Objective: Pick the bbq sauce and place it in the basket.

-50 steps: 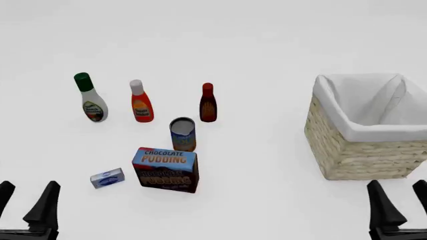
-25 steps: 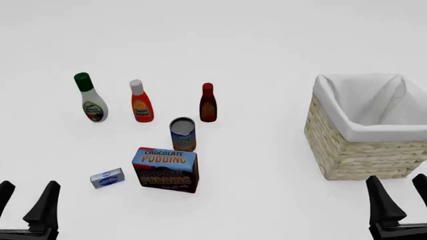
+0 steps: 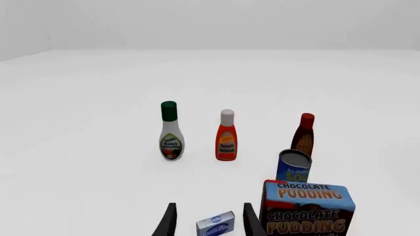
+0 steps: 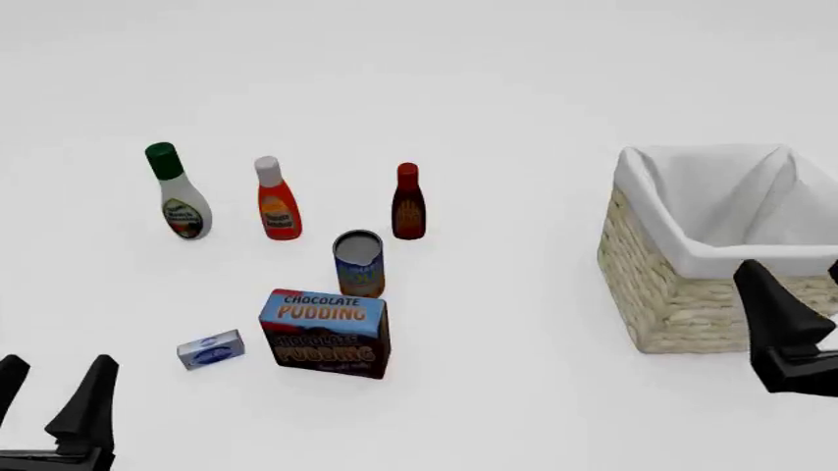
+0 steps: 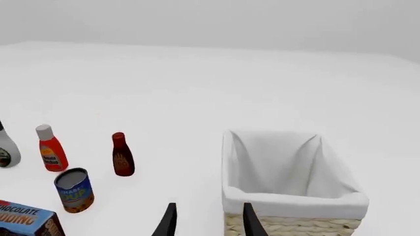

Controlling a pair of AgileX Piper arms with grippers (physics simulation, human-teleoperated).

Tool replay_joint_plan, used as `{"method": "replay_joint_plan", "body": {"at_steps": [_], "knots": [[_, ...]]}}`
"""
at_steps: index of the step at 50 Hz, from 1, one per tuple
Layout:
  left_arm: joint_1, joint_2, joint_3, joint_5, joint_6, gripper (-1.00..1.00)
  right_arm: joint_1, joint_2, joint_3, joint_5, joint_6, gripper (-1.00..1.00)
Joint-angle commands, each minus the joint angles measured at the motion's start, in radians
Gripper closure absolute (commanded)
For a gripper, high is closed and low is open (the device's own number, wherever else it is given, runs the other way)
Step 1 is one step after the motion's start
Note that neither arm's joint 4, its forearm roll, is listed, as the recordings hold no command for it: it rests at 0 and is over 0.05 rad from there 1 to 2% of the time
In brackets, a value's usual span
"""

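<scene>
The bbq sauce [image 4: 407, 202] is a small dark bottle with a red cap, standing upright at mid-table; it also shows in the left wrist view [image 3: 305, 136] and the right wrist view [image 5: 122, 155]. The wicker basket [image 4: 681, 294] with white lining stands at the right, also in the right wrist view [image 5: 295, 200]. My left gripper [image 4: 55, 368] is open and empty at the near left edge, far from the bottle. My right gripper [image 4: 791, 270] is open and empty, raised in front of the basket's near right side. Both wrist views show spread fingers, left [image 3: 208, 206] and right [image 5: 209, 206].
A white bottle with a green cap [image 4: 177, 196] and an orange-red bottle with a white cap [image 4: 277, 204] stand left of the sauce. A blue can [image 4: 359, 263] stands just in front of the sauce. A chocolate pudding box [image 4: 325, 332] and a small blue-white box [image 4: 211, 349] lie nearer.
My right gripper has risen and moved forward toward the basket's near side. The left gripper and all objects have not moved.
</scene>
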Motion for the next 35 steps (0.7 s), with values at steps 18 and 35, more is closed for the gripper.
{"method": "replay_joint_plan", "body": {"at_steps": [18,35], "knots": [[0.0,0.0,0.0,0.0,0.0,-1.0,0.066,0.368,-0.378,0.118,-0.02,-1.0],[0.0,0.0,0.0,0.0,0.0,-1.0,0.129,0.692,-0.65,0.139,-0.02,-1.0]]}}
